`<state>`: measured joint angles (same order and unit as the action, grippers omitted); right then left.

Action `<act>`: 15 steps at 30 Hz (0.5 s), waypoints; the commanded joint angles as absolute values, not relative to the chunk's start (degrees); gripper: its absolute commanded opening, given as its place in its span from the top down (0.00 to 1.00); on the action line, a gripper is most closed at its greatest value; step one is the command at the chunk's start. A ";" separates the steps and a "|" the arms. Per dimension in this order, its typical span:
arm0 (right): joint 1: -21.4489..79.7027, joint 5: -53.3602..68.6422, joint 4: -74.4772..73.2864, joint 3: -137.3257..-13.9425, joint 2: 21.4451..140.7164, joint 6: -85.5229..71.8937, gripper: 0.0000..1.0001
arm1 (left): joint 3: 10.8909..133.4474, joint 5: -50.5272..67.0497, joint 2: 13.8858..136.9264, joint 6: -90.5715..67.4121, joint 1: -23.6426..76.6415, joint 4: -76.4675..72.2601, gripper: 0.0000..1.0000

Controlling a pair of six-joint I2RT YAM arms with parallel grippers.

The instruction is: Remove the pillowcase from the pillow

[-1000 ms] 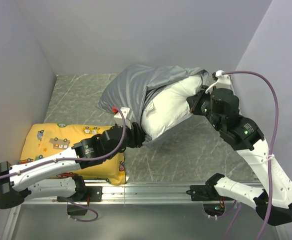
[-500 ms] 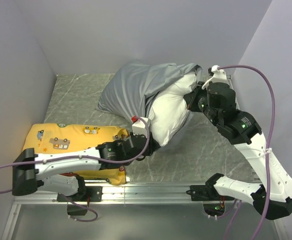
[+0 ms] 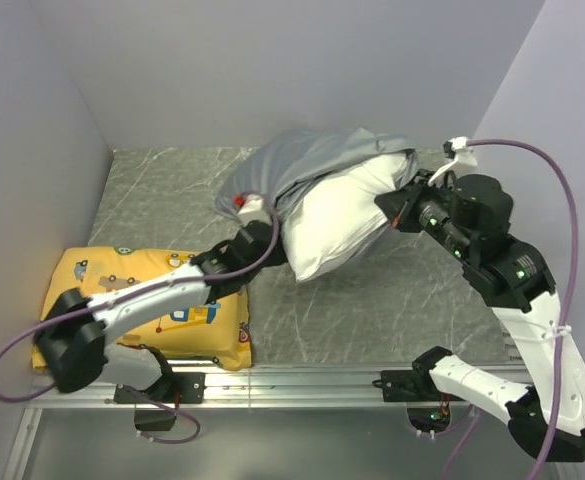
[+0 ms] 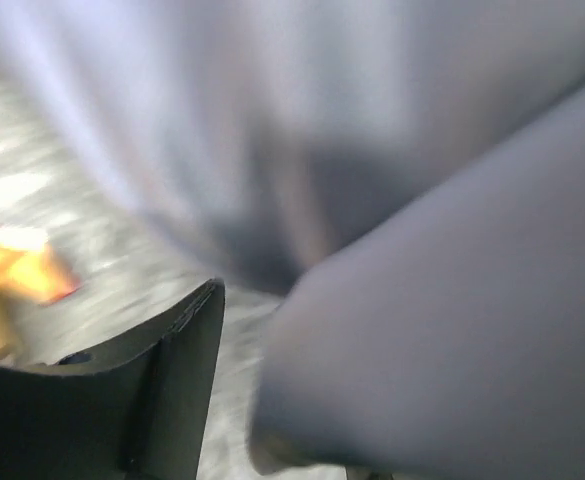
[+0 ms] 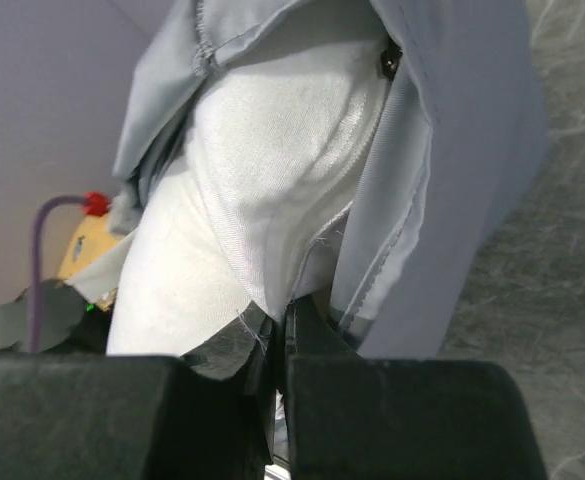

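Note:
The white pillow [image 3: 340, 215] sticks out of the grey pillowcase [image 3: 307, 160], which still covers its far end at the back of the table. My right gripper [image 3: 396, 207] is shut on the pillow's right corner [image 5: 272, 290], with the pillowcase's hemmed edge [image 5: 402, 240] hanging beside the jaws. My left gripper [image 3: 269, 233] sits at the pillowcase's left mouth edge, next to the pillow. The left wrist view is blurred. It shows one dark finger [image 4: 182, 385] standing apart from a grey fabric bulge [image 4: 442, 350] that hides the other finger. Bare table shows in the gap.
A yellow cushion [image 3: 102, 290] with vehicle prints lies at the near left, under the left arm. Grey walls close in the marbled table [image 3: 372, 310] on the left, back and right. A metal rail [image 3: 302, 380] runs along the near edge.
My left gripper has moved down and a little back beside the pillowcase's mouth. The right gripper has hardly moved.

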<state>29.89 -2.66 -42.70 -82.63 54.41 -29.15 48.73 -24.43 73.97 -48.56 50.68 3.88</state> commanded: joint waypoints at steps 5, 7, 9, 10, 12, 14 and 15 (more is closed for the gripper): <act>29.44 0.18 -32.60 -101.92 50.79 -28.92 1.00 | 68.86 -1.62 89.28 -41.67 52.46 -10.72 0.41; 29.44 1.22 -33.48 -105.63 53.16 -28.48 1.00 | 73.10 -0.53 92.10 -41.05 54.57 -10.72 0.40; 29.62 5.00 -32.00 -108.19 56.68 -29.52 1.00 | 76.89 2.01 94.91 -39.73 57.74 -12.47 0.37; 30.05 5.53 -30.95 -108.02 57.65 -29.79 1.00 | 77.51 3.59 95.88 -39.73 58.44 -13.26 0.34; 33.46 2.66 -28.66 -107.14 61.76 -28.58 1.00 | 76.47 6.05 95.45 -41.39 58.97 -15.37 0.31; 35.06 1.85 -28.74 -106.62 67.90 -26.90 1.00 | 73.15 4.84 93.17 -43.23 58.80 -16.26 0.25; 35.42 2.72 -27.70 -105.31 69.68 -26.11 1.00 | 71.99 3.79 92.21 -43.59 58.71 -15.91 0.23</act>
<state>32.77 -2.28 -39.24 -106.15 60.71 -27.07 73.97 2.13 95.20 -43.29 59.18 -11.31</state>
